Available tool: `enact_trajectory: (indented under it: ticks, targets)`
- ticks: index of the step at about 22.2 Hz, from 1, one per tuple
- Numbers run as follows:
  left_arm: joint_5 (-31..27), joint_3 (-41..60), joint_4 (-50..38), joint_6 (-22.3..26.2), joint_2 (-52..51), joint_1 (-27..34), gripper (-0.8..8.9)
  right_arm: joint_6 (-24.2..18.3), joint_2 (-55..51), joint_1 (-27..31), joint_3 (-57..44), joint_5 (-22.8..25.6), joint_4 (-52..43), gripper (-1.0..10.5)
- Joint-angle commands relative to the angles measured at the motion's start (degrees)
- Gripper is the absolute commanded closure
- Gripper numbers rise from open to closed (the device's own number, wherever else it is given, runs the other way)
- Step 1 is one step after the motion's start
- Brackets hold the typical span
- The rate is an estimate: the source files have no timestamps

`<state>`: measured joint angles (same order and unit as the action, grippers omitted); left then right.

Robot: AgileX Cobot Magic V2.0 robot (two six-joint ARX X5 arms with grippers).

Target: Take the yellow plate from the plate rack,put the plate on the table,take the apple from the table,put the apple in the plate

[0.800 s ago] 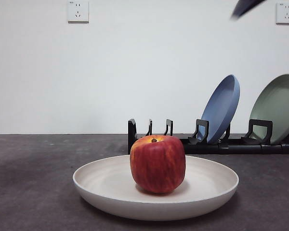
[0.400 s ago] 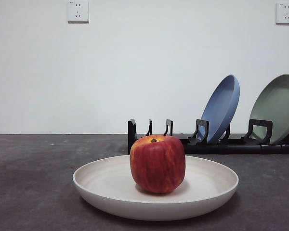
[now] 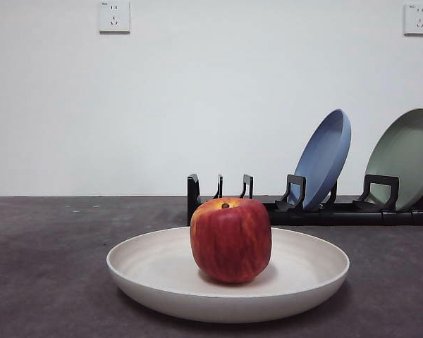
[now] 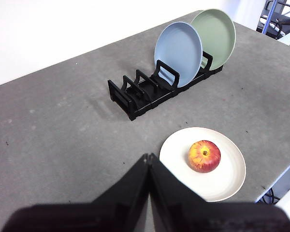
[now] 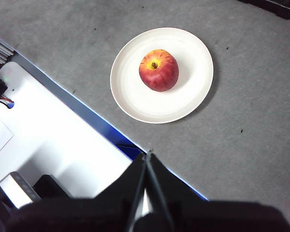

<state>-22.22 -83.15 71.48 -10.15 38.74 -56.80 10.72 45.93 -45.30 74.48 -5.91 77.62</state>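
apple (image 3: 230, 239): sitting upright right about in the middle of the yellow plate (image 3: 162, 271), stem hollow up, yellow-orange patch around the stem; nothing touching it

yellow plate: flat on the table (image 3: 49, 267), close to the table's front edge; honestly looks more cream than yellow; well clear of the rack

plate rack (image 3: 303, 208): further back on the table behind the plate; the slots at the end nearest the yellow plate stand bare, just prongs sticking up

blue plate (image 3: 324, 158): leaning upright in a rack slot, about mid-rack

green plate (image 3: 407, 158): also leaning in the rack, at the far end next to the blue one

left gripper (image 4: 148, 158): up high and pulled back from everything; jaws pressed together, tips meeting, nothing between them; plate and apple well apart from it

right gripper (image 5: 148, 155): also high up, hanging over the table's front edge; jaws closed tight, nothing held; plate with apple sits well off from the tips

front view: neither arm shows in it
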Motion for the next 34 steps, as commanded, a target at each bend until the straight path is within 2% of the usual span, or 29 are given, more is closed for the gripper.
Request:
enact_trajectory:
  ticks: [1,7,22,25,31,33,34]
  targets:
    - [0.1,0.1,-0.4,-0.1,-0.2,0.1,8.18,0.3,-0.1,0.0,-0.1,0.2,1.3,9.6]
    - [0.1,0.1,-0.3,-0.1,-0.1,0.1,8.18,0.2,0.0,0.0,-0.1,1.1,1.3,9.5]
    - [0.1,0.1,-0.3,-0.1,0.5,0.1,8.18,0.2,0.0,0.0,-0.1,15.0,1.3,9.5]
    - [-0.8,0.1,-0.6,3.4,0.7,0.1,8.17,0.2,0.0,0.0,-0.1,17.5,1.3,9.5]
    - [-2.3,0.1,-4.7,7.2,1.8,0.1,8.17,0.2,0.0,0.0,-0.1,20.8,1.3,9.5]
    - [-3.3,0.1,-11.0,12.3,2.4,0.5,8.18,0.2,0.0,0.0,-0.1,21.7,1.3,9.5]
    - [-3.2,0.2,-14.6,16.7,2.4,2.0,8.17,0.2,0.0,0.0,-0.1,21.9,1.3,9.5]
